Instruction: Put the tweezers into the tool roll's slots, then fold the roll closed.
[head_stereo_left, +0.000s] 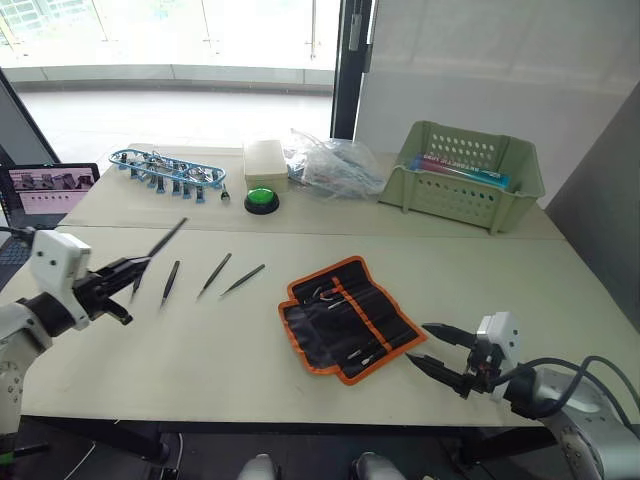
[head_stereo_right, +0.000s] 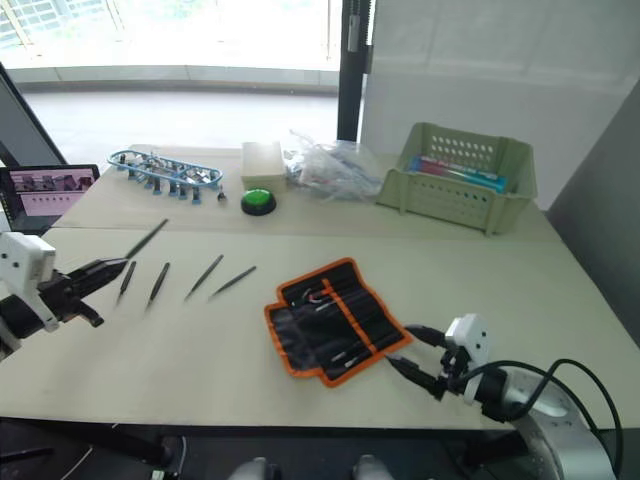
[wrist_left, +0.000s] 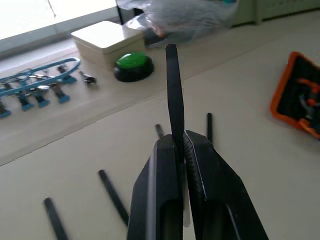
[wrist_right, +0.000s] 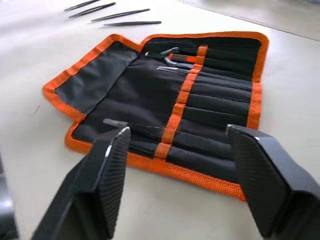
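Observation:
My left gripper hovers over the left side of the table, shut on one dark tweezer that sticks up and away from its fingers. Several more tweezers lie side by side on the table just beyond and to the right of it. The tool roll lies unfolded in the middle, black with orange edging and an orange slot strip; a few small tools sit in its slots. My right gripper is open, low over the table at the roll's near right edge, with nothing between its fingers.
At the back stand a green plastic basket, a clear plastic bag, a cream box, a green button and a blue rack of clips. A laptop sits at the far left.

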